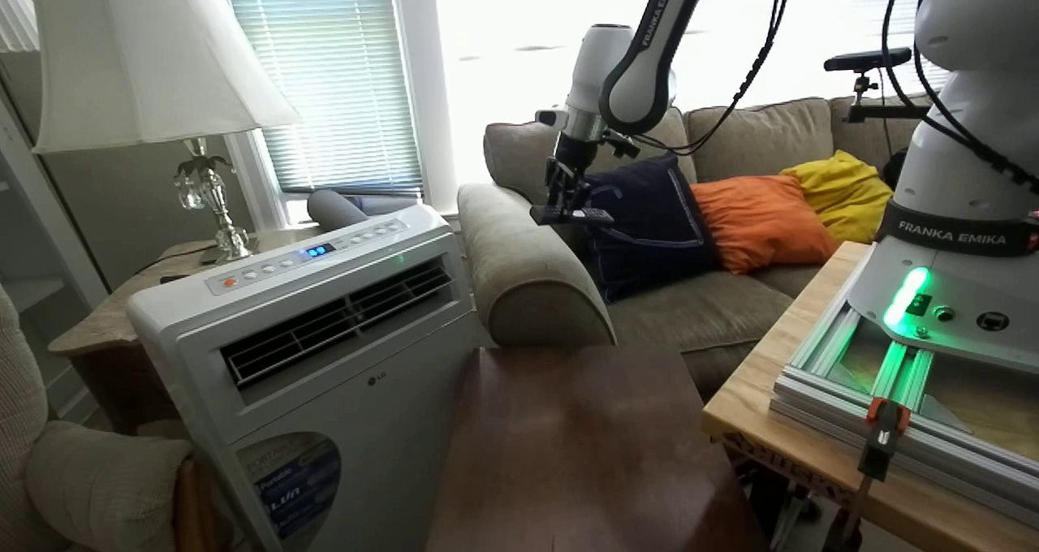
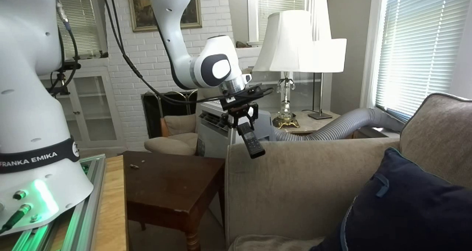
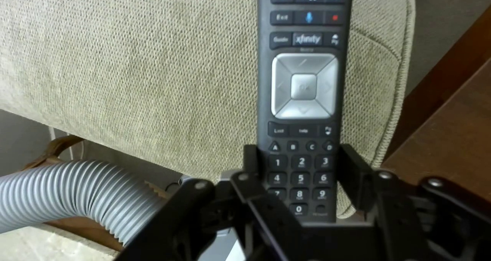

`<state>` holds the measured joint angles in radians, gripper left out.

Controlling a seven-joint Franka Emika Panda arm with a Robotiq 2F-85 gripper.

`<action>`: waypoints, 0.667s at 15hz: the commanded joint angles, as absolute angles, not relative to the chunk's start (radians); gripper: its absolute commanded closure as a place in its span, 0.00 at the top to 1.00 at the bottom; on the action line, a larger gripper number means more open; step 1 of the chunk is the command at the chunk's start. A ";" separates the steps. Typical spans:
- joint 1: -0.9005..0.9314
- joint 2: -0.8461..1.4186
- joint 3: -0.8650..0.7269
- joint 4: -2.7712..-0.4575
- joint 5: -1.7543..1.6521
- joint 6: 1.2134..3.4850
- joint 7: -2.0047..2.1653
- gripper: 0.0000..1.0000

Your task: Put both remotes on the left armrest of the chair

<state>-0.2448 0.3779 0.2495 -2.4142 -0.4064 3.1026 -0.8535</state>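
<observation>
Above the armrest [image 3: 153,80], claw [image 3: 298,157] pinching xfinity remote [image 3: 303,86], FRANKA EMIKA arm [image 1: 649,57], LG air conditioner [image 1: 357,406]

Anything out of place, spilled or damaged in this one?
Only a minor thing: small bits, too tiny to identify, lie on the brown table in an exterior view, looking like stray clutter. Nothing appears spilled or damaged; the gripper holds a remote.
</observation>
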 commanded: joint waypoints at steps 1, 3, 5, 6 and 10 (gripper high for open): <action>-0.245 0.397 0.274 -2.381 -0.379 3.077 -0.836 0.29; -0.225 0.408 0.276 -2.346 -0.365 3.038 -0.811 0.29; -0.171 0.419 0.249 -2.301 -0.327 3.001 -0.796 0.29; -0.140 0.423 0.228 -2.280 -0.324 2.984 -0.780 0.29; -0.062 0.460 0.190 -2.182 -0.311 2.893 -0.722 0.29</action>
